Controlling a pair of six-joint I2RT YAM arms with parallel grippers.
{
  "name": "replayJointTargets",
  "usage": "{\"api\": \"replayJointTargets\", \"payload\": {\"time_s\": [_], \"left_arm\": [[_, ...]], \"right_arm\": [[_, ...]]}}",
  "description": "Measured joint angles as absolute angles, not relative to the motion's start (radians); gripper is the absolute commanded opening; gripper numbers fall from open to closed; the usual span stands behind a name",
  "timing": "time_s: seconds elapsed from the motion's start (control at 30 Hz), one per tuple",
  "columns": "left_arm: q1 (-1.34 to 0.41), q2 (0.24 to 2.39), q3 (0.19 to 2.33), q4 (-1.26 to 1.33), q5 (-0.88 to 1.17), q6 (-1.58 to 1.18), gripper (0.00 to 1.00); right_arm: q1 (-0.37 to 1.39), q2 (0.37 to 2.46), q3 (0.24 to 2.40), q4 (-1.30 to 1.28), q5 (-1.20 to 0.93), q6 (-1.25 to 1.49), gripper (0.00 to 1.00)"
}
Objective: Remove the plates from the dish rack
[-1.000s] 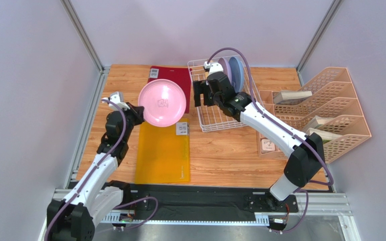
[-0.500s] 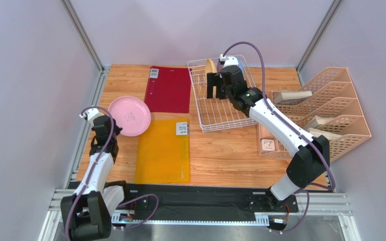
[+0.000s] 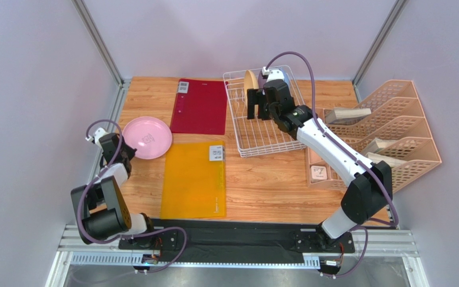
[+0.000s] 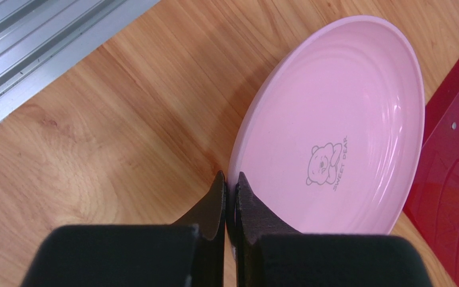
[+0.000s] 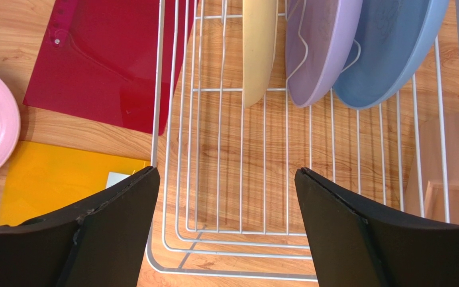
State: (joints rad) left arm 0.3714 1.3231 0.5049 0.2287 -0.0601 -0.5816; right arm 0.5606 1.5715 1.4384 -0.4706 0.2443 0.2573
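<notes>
The left gripper (image 3: 120, 149) (image 4: 230, 197) sits low at the left side of the bench (image 3: 262, 179), its jaws clenched on the near rim of the pink plate (image 3: 147, 138) (image 4: 333, 161). That plate is out of the rack, face up over the bare wood. It lies just left of the red folder (image 3: 201, 106) and beyond the far left corner of the yellow folder (image 3: 193, 179). Whether it rests fully flat cannot be told. A small bear print shows in its well.

The right gripper (image 3: 256, 104) (image 5: 225, 172) hangs over the white wire dish rack (image 3: 256, 143) (image 5: 157, 119) with its jaws spread wide and holding nothing. Three plates stand on edge between the prongs at the rack's far end. The cream plate (image 3: 250, 78) (image 5: 257, 48) is leftmost, then the lavender plate (image 5: 318, 48), then the light blue plate (image 5: 387, 48). The last two lean together. A peach file organiser (image 3: 393, 131) stands to the right of the rack.
</notes>
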Motion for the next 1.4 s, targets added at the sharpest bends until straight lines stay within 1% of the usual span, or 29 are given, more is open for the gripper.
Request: {"api": "replayJointTargets", "payload": {"time_s": [0.17,0.27,0.43,0.5,0.53,0.6,0.63,0.7,0.73,0.83,1.0,1.07,1.13,1.23,1.4], "left_arm": [[0.386,1.386,0.551,0.246,-0.046,-0.587,0.01],[0.39,1.423,0.58,0.244,-0.034,-0.591,0.1],[0.395,1.436,0.598,0.234,-0.035,-0.605,0.12],[0.395,1.44,0.606,0.227,-0.039,-0.608,0.16],[0.395,1.444,0.612,0.22,-0.04,-0.61,0.29],[0.395,1.455,0.624,0.216,-0.041,-0.614,0.35],[0.395,1.46,0.632,0.21,-0.039,-0.62,0.46],[0.396,1.466,0.644,0.201,-0.038,-0.625,0.5],[0.397,1.467,0.647,0.199,-0.037,-0.627,0.55],[0.397,1.47,0.654,0.194,-0.033,-0.627,0.61],[0.397,1.474,0.679,0.165,-0.021,-0.627,0.63],[0.397,1.47,0.683,0.154,-0.013,-0.627,0.66],[0.398,1.451,0.683,0.133,-0.005,-0.626,0.68],[0.398,1.386,0.683,0.093,-0.004,-0.623,0.7],[0.399,1.213,0.682,0.047,0.036,-0.619,0.7]], "right_arm": [[0.554,1.593,1.438,-0.471,0.237,0.257,0.9],[0.545,1.613,1.438,-0.474,0.234,0.257,0.9],[0.53,1.62,1.438,-0.476,0.234,0.252,0.9],[0.521,1.62,1.439,-0.476,0.235,0.249,0.9],[0.514,1.62,1.439,-0.476,0.235,0.246,0.9],[0.503,1.62,1.439,-0.476,0.235,0.244,0.9],[0.498,1.621,1.439,-0.476,0.234,0.242,0.9],[0.487,1.622,1.439,-0.476,0.234,0.24,0.9],[0.483,1.622,1.439,-0.476,0.234,0.239,0.9],[0.472,1.627,1.439,-0.476,0.235,0.236,0.9],[0.455,1.669,1.468,-0.477,0.246,0.214,0.9],[0.45,1.697,1.494,-0.479,0.258,0.2,0.9],[0.446,1.729,1.529,-0.482,0.27,0.184,0.9],[0.442,1.782,1.605,-0.488,0.282,0.16,0.89],[0.441,1.842,1.701,-0.493,0.286,0.143,0.87]]}}
